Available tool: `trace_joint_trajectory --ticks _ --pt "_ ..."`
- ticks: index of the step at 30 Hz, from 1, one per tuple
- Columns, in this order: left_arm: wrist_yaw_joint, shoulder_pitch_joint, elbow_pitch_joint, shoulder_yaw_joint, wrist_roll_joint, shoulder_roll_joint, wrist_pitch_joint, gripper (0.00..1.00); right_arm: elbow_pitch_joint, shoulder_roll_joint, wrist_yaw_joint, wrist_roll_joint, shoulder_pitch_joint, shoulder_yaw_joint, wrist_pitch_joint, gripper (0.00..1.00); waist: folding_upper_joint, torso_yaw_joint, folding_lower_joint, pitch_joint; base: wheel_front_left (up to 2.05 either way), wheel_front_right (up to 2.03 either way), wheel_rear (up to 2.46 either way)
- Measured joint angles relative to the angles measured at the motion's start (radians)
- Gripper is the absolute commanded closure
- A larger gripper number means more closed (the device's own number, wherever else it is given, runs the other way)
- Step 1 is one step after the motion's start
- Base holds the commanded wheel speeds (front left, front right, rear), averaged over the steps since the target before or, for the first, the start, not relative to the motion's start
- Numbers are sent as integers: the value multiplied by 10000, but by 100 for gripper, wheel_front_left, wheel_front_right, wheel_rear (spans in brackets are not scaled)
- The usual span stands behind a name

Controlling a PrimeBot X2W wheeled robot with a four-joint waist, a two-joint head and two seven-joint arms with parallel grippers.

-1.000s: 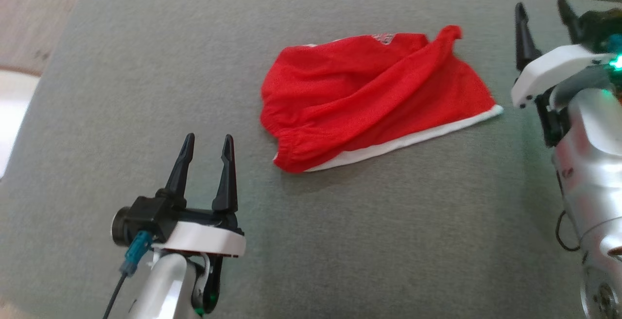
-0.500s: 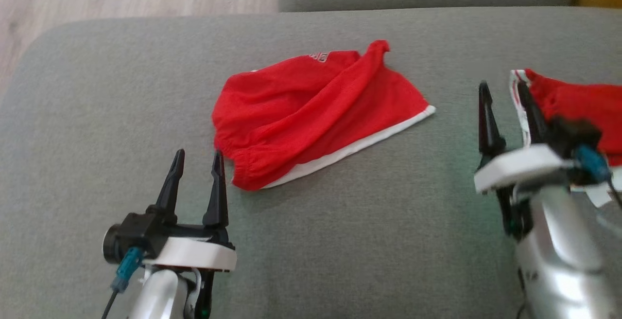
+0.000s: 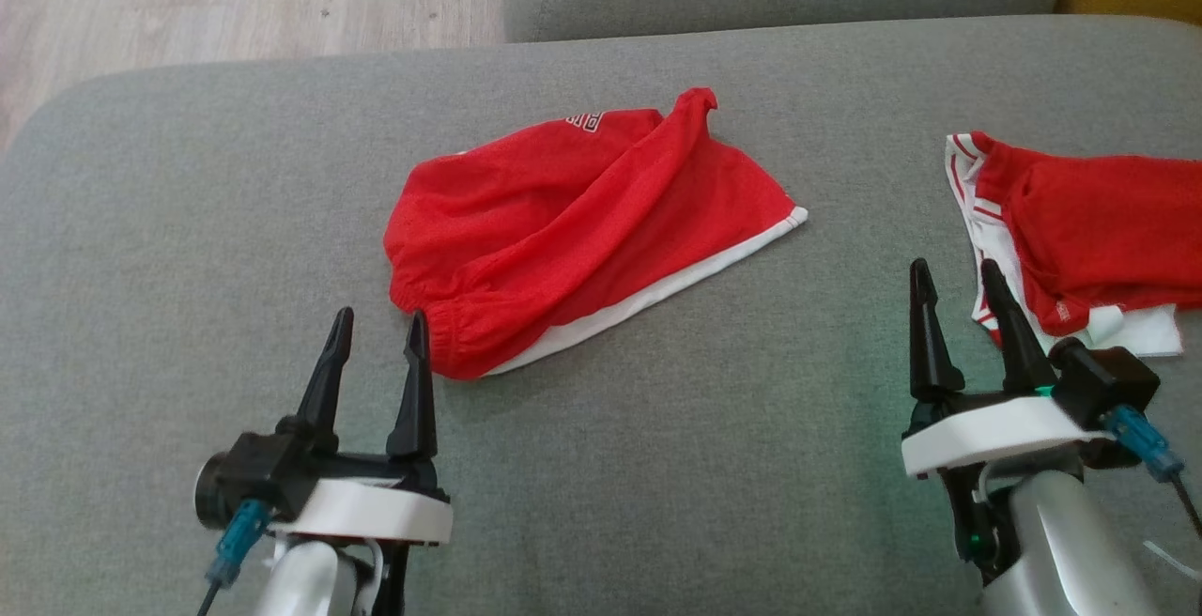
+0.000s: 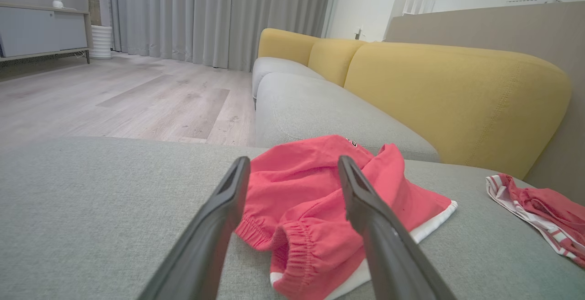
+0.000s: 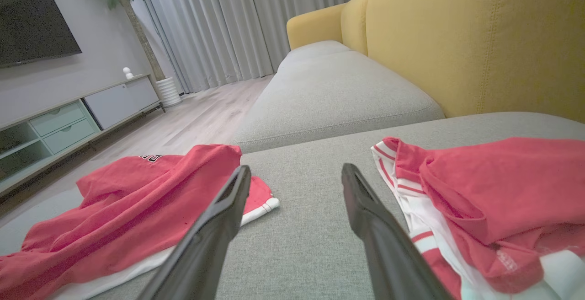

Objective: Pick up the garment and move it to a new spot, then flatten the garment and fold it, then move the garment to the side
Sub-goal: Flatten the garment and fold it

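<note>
Holding nothing, my left gripper (image 3: 380,315) and right gripper (image 3: 953,266) both stand spread over the grey fabric sofa cushion (image 3: 704,447). The crumpled red mesh shorts with a white hem (image 3: 573,222) lie mid-cushion, just beyond my left gripper. A second red-and-white garment (image 3: 1099,231) lies beside my right gripper. My wrist views add the mustard-yellow padded backrest (image 4: 457,94) behind.

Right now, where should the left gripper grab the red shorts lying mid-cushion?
Probably the gathered elastic waistband of the red shorts, approached from the near side: it bunches into a raised fold right beyond the open left gripper.
</note>
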Motion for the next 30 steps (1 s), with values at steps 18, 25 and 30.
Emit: trace_joint_trajectory --ticks 18,25,30 --pt "-230 -833 3434 -982 1072 219 42 0 -249 4 0 -88 -184 82 -10 0 0 -297 2 751 0 0 0" --pt "115 -1674 4180 -936 1093 205 31 0 -249 4 0 -90 -291 100 -10 0 0 -459 1 1042 0 0 0" --pt "293 -1980 4086 -754 1133 199 29 0 -249 4 0 -92 -417 115 -10 0 0 -511 1 1173 0 0 0"
